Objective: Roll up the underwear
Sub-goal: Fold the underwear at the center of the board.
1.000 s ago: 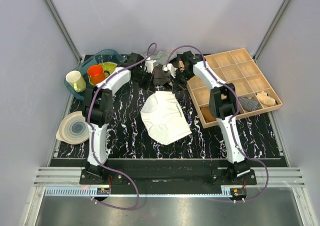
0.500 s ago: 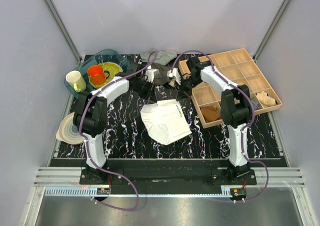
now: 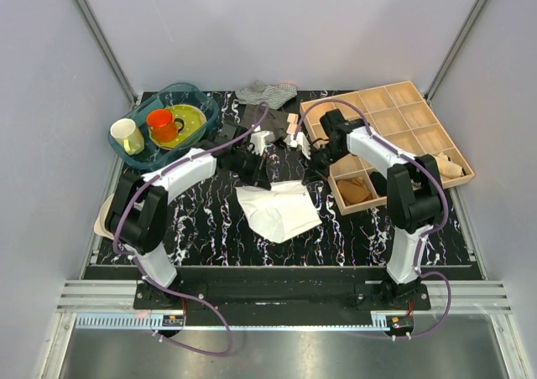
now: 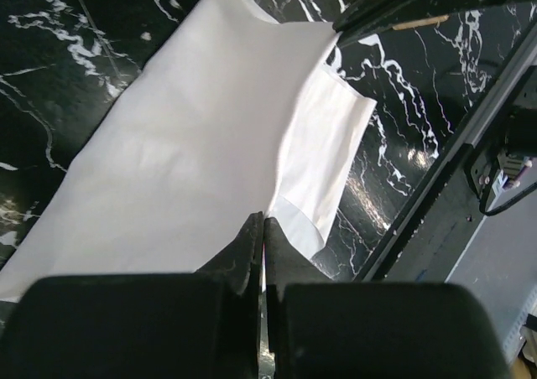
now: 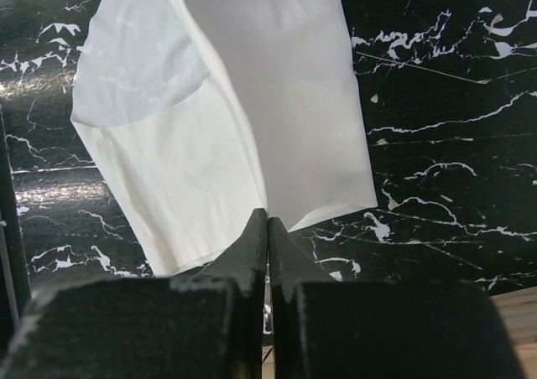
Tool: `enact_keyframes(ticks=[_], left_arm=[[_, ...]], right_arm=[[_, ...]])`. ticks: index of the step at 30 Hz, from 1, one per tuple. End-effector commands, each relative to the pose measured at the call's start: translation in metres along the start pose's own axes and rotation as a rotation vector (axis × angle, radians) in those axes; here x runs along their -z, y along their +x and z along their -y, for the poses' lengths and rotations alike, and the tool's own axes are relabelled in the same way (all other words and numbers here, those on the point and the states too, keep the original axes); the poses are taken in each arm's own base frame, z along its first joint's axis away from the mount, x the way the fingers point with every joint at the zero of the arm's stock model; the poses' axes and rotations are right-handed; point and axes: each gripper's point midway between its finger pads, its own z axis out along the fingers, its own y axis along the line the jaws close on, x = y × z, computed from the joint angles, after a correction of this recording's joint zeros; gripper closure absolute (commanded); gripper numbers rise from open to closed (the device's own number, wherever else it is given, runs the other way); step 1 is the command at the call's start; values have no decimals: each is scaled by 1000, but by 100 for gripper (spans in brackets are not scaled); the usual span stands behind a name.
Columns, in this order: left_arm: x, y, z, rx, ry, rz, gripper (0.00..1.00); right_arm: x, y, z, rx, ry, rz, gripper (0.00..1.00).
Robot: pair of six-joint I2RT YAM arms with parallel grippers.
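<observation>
The top camera looks down over the whole table; both close wrist cameras share the underwear.

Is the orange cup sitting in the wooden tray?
No, the orange cup sits in the blue tub at the far left, apart from the wooden tray.

Two arms carry two tools: the left tool and the right tool. One underwear on one table. One tray, one basin, two plates. Two cups: the orange cup and the cream cup. One striped cloth.
</observation>
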Motion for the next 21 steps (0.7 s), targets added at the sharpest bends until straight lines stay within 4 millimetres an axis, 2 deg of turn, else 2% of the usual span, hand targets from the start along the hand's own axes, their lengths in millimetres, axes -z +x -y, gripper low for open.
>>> enact_keyframes(ticks=[1, 13, 21], left_arm=[[9, -15, 27, -48, 22, 89, 100], [-2, 2, 49, -38, 25, 89, 100], [-17, 22, 51, -21, 26, 52, 100]], right_arm=[[17, -19, -6, 94, 56, 39, 100], [18, 4, -20, 96, 80, -9, 100], [13, 21, -29, 89, 75, -33, 100]])
